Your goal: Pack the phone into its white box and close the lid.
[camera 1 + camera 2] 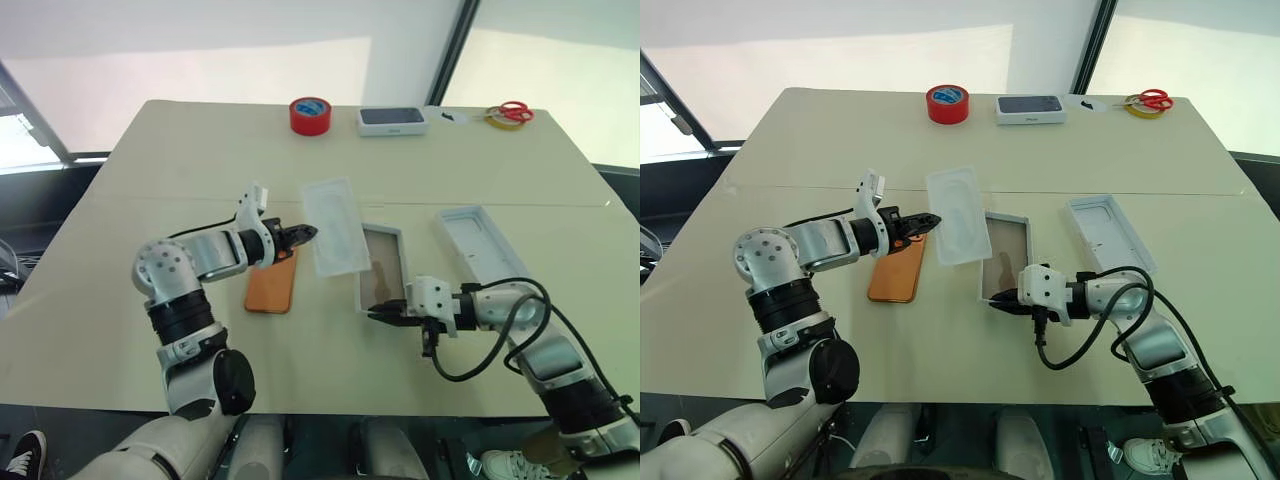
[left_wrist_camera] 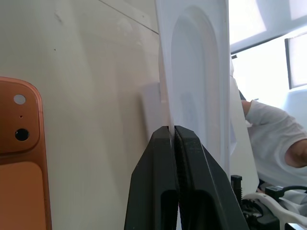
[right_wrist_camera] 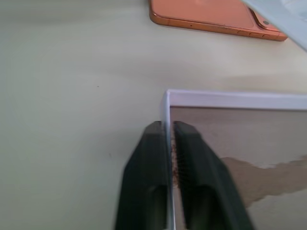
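A pale table (image 1: 150,180) is seen from above, with two robot arms reaching in over its near edge. Little of the packing is judged to be done: the phone (image 1: 272,283), flat and orange, is lying on the tabletop left of centre, camera side up, outside any container. The white box (image 1: 384,265), its brownish stained floor bare, is lying near the centre toward the near edge, just right of the phone. Its near wall is straddled by the right gripper (image 3: 170,143), one black finger outside and one inside, with the thin wall between them; the jaws are drawn nearly together, and the wall appears to be pinched, though actual contact cannot be confirmed from this angle. The left gripper (image 1: 305,234) is closed fully on the edge of a flat white insert (image 1: 335,225) with an oval recess, which is held tilted up above the table, between the phone and the box. The lid (image 1: 480,243) is lying open side up toward the right edge, well apart from the box. A red tape roll (image 1: 310,115), a dark-topped white case (image 1: 392,120) and scissors (image 1: 512,111) are set along the far edge. Left to do, by judgement: the insert put aside, the phone laid in the box, the lid fitted.
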Controlling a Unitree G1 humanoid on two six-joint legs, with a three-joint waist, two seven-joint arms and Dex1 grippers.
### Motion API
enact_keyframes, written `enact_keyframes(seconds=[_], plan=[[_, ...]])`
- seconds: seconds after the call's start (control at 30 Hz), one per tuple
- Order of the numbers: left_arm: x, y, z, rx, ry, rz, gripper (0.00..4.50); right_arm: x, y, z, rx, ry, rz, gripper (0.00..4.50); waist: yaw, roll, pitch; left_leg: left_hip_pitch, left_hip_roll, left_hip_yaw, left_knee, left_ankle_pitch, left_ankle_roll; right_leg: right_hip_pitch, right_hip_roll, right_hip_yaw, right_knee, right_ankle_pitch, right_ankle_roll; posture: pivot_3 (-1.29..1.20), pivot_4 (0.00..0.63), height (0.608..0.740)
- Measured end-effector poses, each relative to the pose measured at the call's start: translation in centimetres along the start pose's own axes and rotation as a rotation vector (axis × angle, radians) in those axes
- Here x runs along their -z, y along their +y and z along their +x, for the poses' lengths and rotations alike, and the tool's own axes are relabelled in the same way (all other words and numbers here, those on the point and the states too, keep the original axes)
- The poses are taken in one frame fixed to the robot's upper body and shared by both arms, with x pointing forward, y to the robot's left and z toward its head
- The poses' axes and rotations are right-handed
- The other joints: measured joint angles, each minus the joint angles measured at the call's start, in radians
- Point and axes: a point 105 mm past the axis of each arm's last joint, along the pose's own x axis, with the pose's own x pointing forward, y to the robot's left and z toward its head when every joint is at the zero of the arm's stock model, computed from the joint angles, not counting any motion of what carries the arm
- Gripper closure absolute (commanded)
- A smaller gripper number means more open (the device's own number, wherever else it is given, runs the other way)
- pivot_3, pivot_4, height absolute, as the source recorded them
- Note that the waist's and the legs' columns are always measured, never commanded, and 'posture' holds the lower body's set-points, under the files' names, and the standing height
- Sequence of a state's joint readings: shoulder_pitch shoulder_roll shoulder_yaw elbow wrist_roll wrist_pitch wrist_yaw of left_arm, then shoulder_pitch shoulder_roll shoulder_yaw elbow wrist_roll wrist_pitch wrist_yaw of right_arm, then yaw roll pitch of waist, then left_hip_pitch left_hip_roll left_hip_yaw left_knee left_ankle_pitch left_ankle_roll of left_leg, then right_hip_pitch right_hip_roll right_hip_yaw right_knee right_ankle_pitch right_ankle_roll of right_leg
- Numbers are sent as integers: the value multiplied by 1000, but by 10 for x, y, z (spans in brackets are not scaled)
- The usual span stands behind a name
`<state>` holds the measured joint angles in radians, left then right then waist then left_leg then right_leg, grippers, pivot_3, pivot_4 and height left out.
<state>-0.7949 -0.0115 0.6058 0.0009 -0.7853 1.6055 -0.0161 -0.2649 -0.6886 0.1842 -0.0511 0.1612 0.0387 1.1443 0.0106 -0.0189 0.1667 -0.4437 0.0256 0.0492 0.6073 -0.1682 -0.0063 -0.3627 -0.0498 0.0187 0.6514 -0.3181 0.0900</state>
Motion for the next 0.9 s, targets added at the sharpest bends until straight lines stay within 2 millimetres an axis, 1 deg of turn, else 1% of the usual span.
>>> enact_keyframes(seconds=[0.07, 0.1, 0.2, 0.27, 0.3, 0.37, 0.47, 0.53, 0.63, 0.83, 0.9], plan=[[2, 0, 0, 0, 11, 10, 4500, -1, -3, -1, 16, -3, -5, 1584, 1, 0, 0, 0, 0, 0, 0, 0, 0, 0, 0, 0, 0, 0, 0, 0, 150, 740], [4, 1, 0, 1, 24, 19, 4500, -2, -4, -2, 20, -4, -1, 1190, 1, 0, 0, 0, 0, 0, -1, 0, 0, 0, 0, 0, 0, 0, 0, 0, 150, 740], [17, 3, 1, 0, 78, 56, 4500, -3, -7, -16, 54, -19, 39, 1190, 1, 0, 0, 0, 0, 0, -1, 0, 0, 0, 0, 0, 0, 0, 0, 0, 150, 740], [25, 5, 3, -3, 115, 73, 4500, -1, -12, -37, 99, -13, 74, 1190, 3, 0, 0, 0, 0, 0, 0, 0, 0, 0, -1, 0, 0, 0, 0, 0, 150, 740], [26, 6, 3, 0, 120, 72, 4500, -1, -16, -48, 130, -9, 86, 1190, 2, 0, 0, 0, 0, 0, 0, 0, 0, 0, -1, 0, 0, -1, -2, 0, 150, 740], [26, 4, 6, 9, 116, 72, 4500, -2, -21, -63, 172, -13, 104, 1190, 1, 0, 0, 0, 0, 0, -1, 0, 0, 0, -1, 1, 0, -2, -4, 0, 150, 740], [33, -1, 18, 41, 130, 45, 4500, 1, -30, -84, 243, -1, 122, 1190, 2, 0, 0, 0, 0, 0, -1, -1, 0, 0, -1, 1, -1, -2, -4, 0, 150, 740], [40, -5, 26, 60, 150, 32, 4500, 4, -39, -94, 303, 6, 135, 1190, 1, 0, 0, 0, 0, 0, -1, -1, 1, 0, -1, 1, -2, -2, -4, 0, 150, 740], [46, -8, 35, 64, 169, 39, 4500, 8, -46, -98, 349, 15, 140, 1190, -1, 0, 0, 0, 0, 0, -1, -1, 1, -1, -1, 1, -1, -2, -4, 0, 150, 740], [52, -9, 45, 69, 177, 32, 4500, 8, -48, -97, 381, 11, 119, 1190, 1, 0, 0, -1, 0, 1, -1, 0, 2, -1, -1, 1, -1, -2, -4, 0, 150, 740], [53, -10, 47, 78, 178, 24, 3870, 8, -48, -97, 385, 10, 115, 1137, 0, 0, 0, -1, 0, 1, -1, 0, 2, -1, -1, 1, -1, -2, -4, 0, 150, 740]])
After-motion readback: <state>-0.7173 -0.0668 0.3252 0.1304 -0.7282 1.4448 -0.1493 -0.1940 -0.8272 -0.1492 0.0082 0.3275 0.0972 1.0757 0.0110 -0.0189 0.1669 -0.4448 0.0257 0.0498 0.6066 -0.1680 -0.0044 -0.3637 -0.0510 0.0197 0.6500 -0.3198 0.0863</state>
